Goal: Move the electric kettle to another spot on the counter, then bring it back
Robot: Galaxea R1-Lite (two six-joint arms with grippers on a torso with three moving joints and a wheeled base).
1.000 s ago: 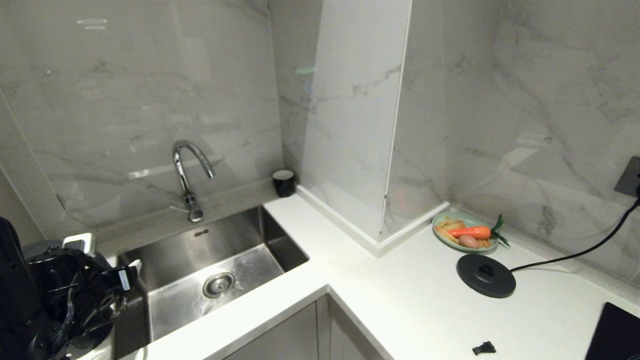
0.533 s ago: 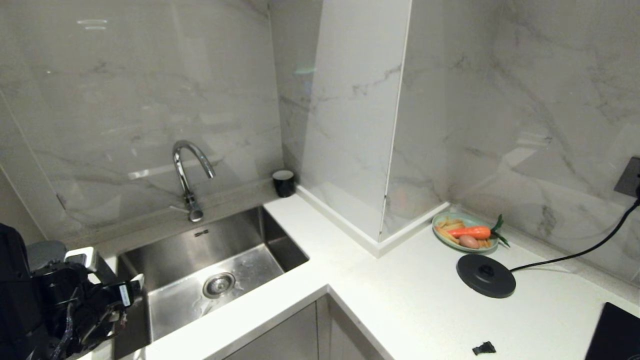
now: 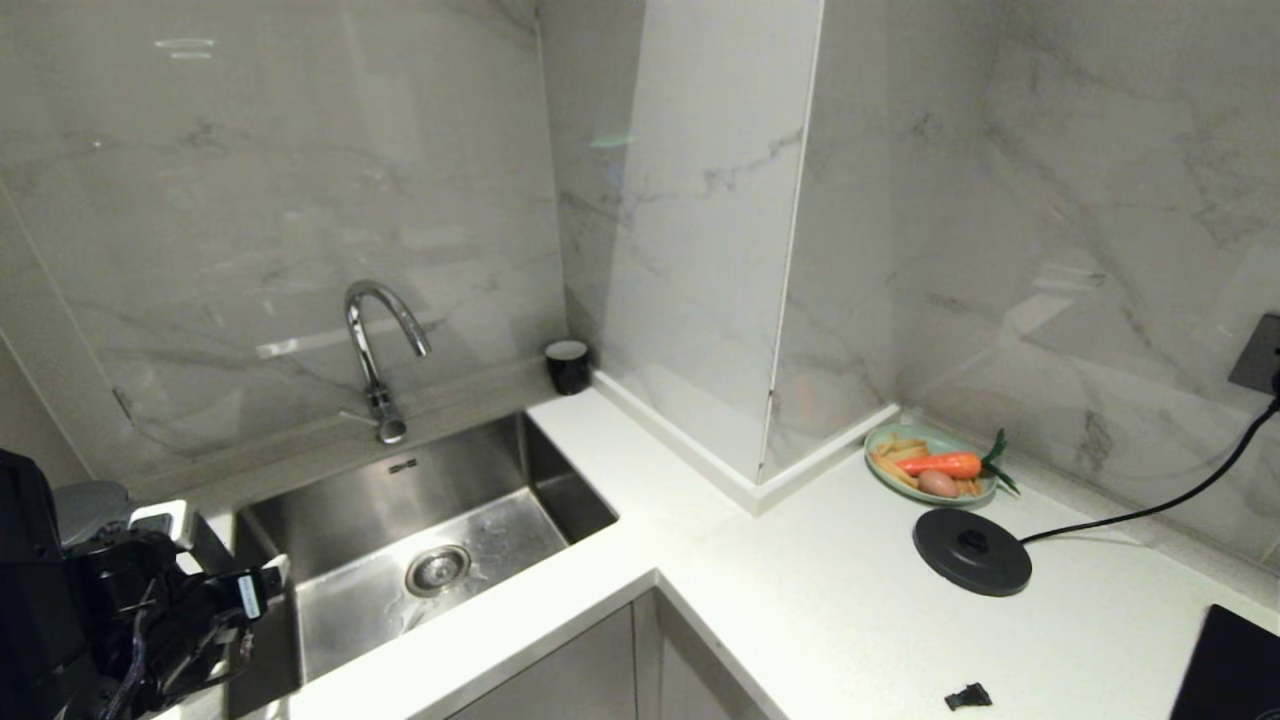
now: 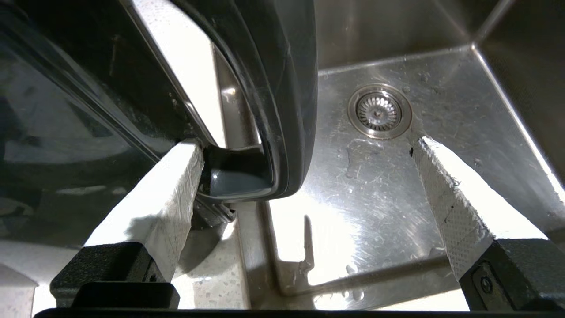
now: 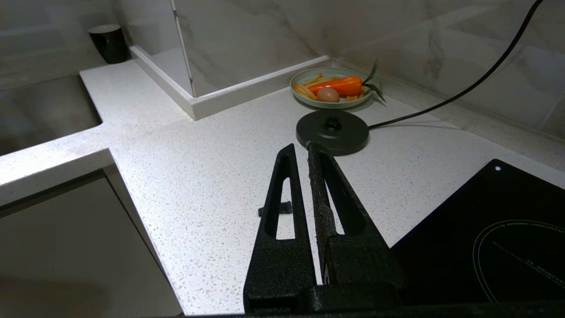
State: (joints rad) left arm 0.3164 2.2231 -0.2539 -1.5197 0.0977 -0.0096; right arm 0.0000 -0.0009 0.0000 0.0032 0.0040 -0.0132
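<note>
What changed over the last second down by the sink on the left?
The left gripper drew back and down toward the near left corner of the head view, its jaws spread wide around the electric kettle handle without clamping it. More of the kettle's lid now shows. The faucet, small black cup, food plate, base disc and parked right gripper stayed as they were.

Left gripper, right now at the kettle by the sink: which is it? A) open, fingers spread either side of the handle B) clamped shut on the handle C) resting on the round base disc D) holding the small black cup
A: in the left wrist view the left gripper stands open, one finger against the electric kettle at the handle's foot, the other over the sink.
</note>
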